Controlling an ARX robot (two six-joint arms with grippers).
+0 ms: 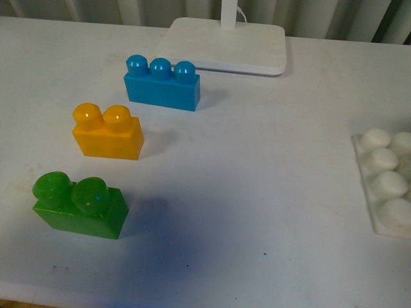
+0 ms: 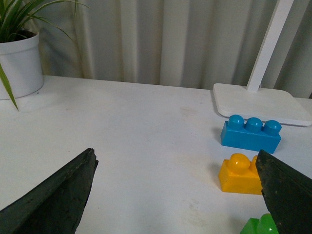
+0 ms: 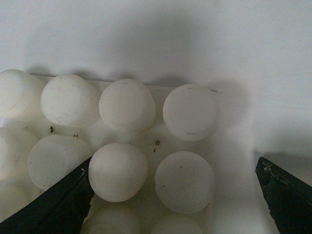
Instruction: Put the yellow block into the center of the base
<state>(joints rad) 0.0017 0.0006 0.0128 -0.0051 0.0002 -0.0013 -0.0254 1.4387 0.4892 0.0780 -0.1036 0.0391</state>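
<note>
The green brick [image 1: 80, 205] is sitting near the front-left corner. The yellow block [image 1: 108, 133] is standing behind it on bare table, well apart from the base [image 1: 384, 226] at the right edge. The blue brick [image 1: 162, 83] is lying farther back. A pot [image 2: 18, 63] is holding a plant [image 2: 19, 14]. The left gripper [image 2: 175, 157] and right gripper [image 3: 173, 168] are both gaping wide, the right above the base.

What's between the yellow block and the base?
Nothing: in the front view, only bare table separates the yellow block from the base.
</note>
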